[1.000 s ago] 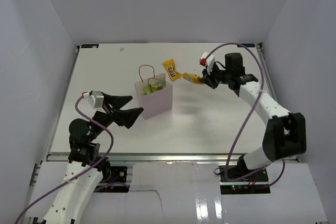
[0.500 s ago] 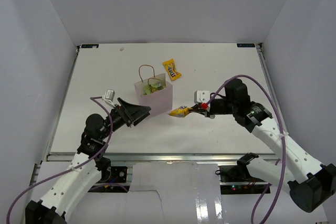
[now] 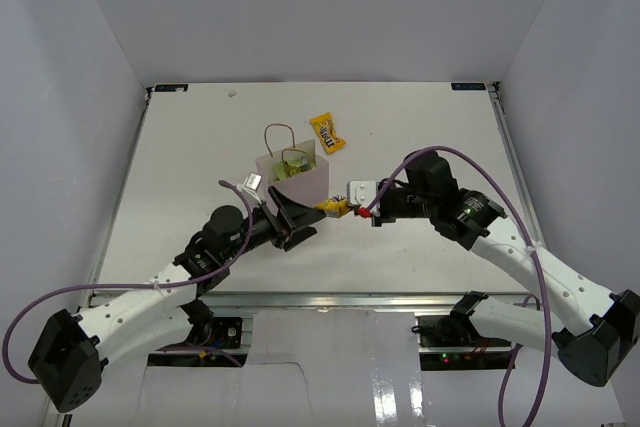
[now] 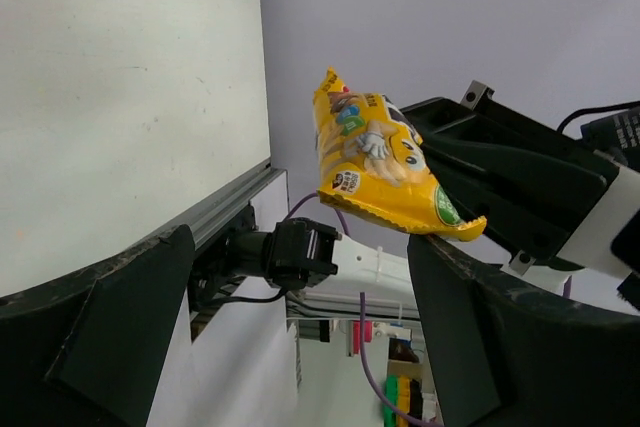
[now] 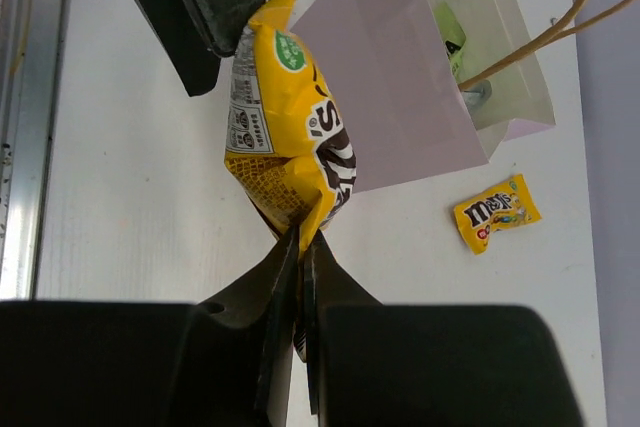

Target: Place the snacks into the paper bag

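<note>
Arms converged mid-frame | right gripper pinches yellow packet by its corner, left gripper agape | we fear the packet slips, missing paper bag

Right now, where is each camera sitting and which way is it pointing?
Top external: above and behind the bases, looking down on the table, paper bag and both arms.
Left wrist: on the left arm, looking between the open left jaws at the held yellow packet and the right jaws.
Right wrist: looking along the shut right jaws, pinching that packet, toward the bag and a loose yellow packet.
Shared: both wrist views show the held packet.
</note>
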Tool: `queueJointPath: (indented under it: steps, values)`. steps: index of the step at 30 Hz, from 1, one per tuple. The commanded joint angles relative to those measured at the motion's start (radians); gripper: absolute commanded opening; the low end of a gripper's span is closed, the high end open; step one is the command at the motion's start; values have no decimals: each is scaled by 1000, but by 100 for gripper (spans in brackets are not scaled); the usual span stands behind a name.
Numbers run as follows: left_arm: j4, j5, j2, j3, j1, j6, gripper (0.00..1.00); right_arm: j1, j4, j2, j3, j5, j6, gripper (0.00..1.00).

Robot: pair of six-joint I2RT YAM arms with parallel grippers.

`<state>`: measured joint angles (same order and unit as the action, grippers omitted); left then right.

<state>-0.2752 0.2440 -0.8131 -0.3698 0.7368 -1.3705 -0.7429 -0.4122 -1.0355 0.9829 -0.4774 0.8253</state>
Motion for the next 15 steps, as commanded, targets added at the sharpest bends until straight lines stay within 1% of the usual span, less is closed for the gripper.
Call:
queueJointPath:
  steps: [1, 5, 9, 12, 15]
  values:
    - [-15, -75, -33, -67, 18, -13, 98, -29, 21, 31, -29, 52, 64, 8]
    - [-24, -89, -49, -78, 23, -22, 98, -41, 38, 45, -56, 92, 77, 8]
    - [-33, -84, -28, -84, 29, -21, 98, -41, 93, 20, -69, 198, 41, 8]
    - [-33, -92, 5, -74, 32, -19, 98, -42, 96, 23, -67, 165, 40, 8]
    - [-33, -91, 8, -57, 32, -32, 98, -50, 92, 15, -44, 171, 32, 8]
